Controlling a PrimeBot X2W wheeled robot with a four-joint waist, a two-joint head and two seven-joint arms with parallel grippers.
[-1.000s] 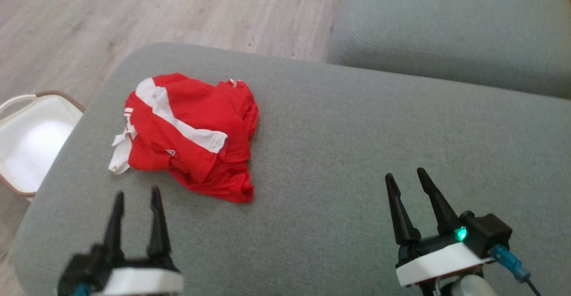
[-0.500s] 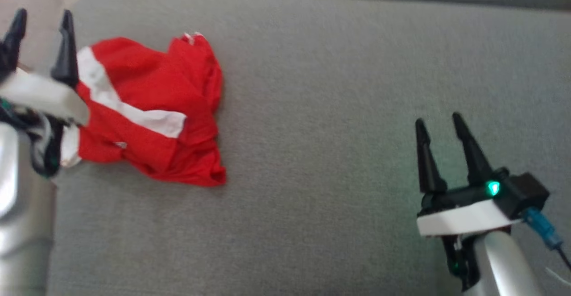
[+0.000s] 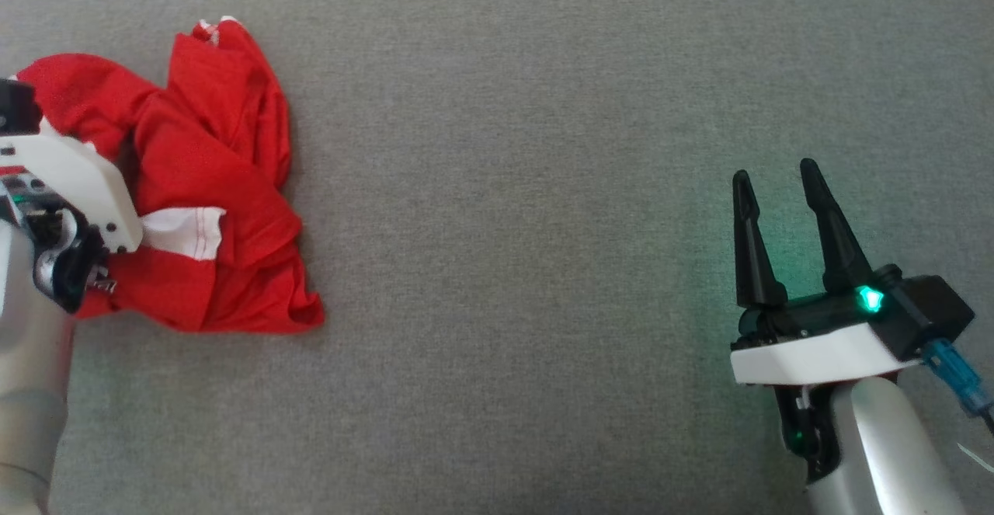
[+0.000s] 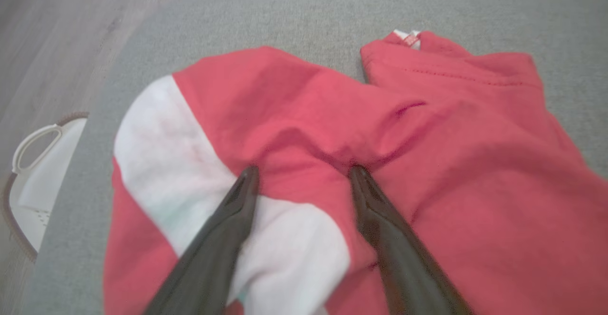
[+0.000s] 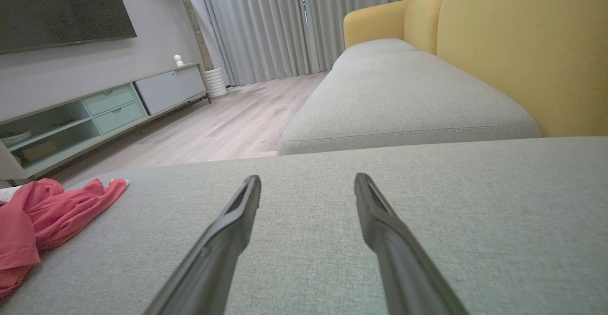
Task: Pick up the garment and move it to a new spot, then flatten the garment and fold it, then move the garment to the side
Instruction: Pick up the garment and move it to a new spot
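The garment (image 3: 217, 189) is a crumpled red shirt with a white band, lying at the left of the grey cushion (image 3: 512, 212). In the head view my left wrist housing (image 3: 74, 181) sits over the garment's left part. Seen from the left wrist, my left gripper (image 4: 301, 177) is open, both fingertips down on the garment (image 4: 427, 163) with a raised red fold between them. My right gripper (image 3: 776, 177) stands open at the lower right, far from the garment, with nothing between its fingers. From the right wrist, that gripper (image 5: 308, 184) hovers above bare cushion, and the garment (image 5: 42, 210) lies at the far left.
A white basket (image 4: 33, 182) with a brown rim stands on the wood floor (image 4: 47, 30) past the cushion's left edge. A second grey cushion (image 5: 403, 101) and a yellow sofa back (image 5: 522, 44) lie beyond my right gripper. A low TV cabinet (image 5: 95, 110) lines the far wall.
The head camera has tilted down toward the cushion. My left arm has reached forward over the garment and brought its open fingers onto the cloth. The right gripper stays open.
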